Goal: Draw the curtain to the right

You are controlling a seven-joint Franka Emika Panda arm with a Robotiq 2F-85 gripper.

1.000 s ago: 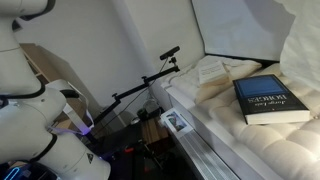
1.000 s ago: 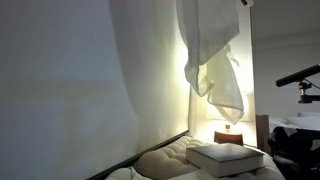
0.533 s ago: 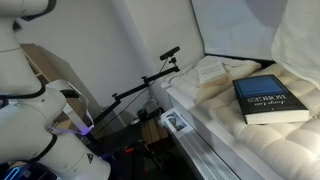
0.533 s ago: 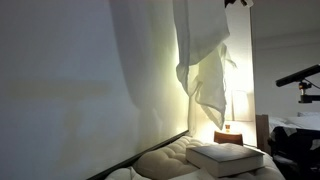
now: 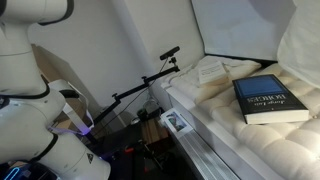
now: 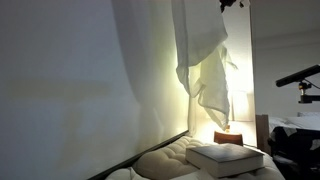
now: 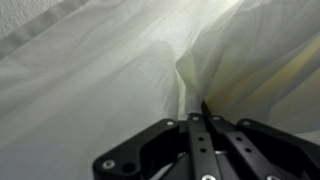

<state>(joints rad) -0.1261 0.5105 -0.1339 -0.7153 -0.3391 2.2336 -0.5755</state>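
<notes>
Curtain (image 7: 90, 70) is pinched in the shut gripper (image 7: 200, 118), lower centre of the wrist view; its long folds run slantwise from lower left to upper right, most fabric lying toward upper left.

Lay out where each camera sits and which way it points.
Exterior view: beside the robot, looking over the cushion at the book; white arm at the left edge.
Exterior view: low at cushion level, facing the lit curtain; pincer at the top.
Wrist view: behind the shut pincer, facing pinched curtain folds.
Shared: both exterior views show the book.
</notes>
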